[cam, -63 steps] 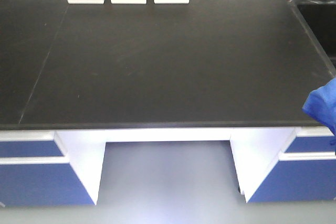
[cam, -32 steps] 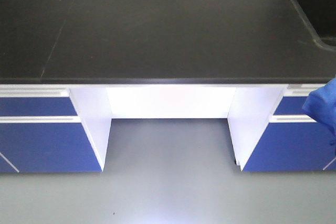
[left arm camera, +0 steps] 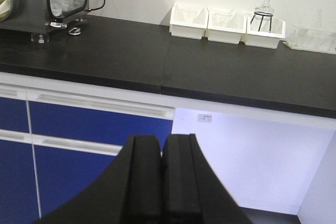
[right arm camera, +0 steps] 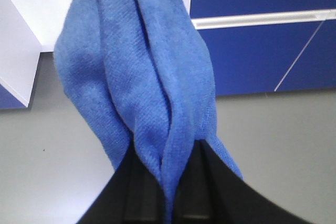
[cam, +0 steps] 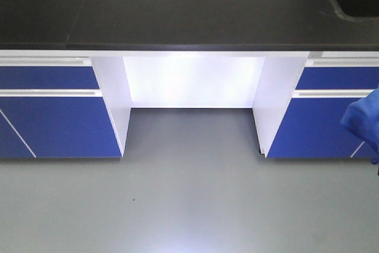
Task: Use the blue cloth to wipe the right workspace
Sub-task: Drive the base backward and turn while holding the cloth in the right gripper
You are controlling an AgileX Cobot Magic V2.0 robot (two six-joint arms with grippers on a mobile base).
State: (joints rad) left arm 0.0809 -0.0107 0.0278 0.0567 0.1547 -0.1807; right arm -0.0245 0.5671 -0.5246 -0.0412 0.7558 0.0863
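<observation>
Blue cabinets [right arm camera: 262, 61] are showing beyond the right gripper [right arm camera: 165, 182], which is clamping the blue cloth [right arm camera: 136, 77]. A firm clamp is likely mattering most

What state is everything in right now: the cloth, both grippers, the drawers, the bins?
blue cloth: bunched, pinched in the right gripper.
right gripper: shut on the blue cloth.
left gripper: shut, empty.
drawers: closed.
white bins: upright on the benchtop.
</observation>
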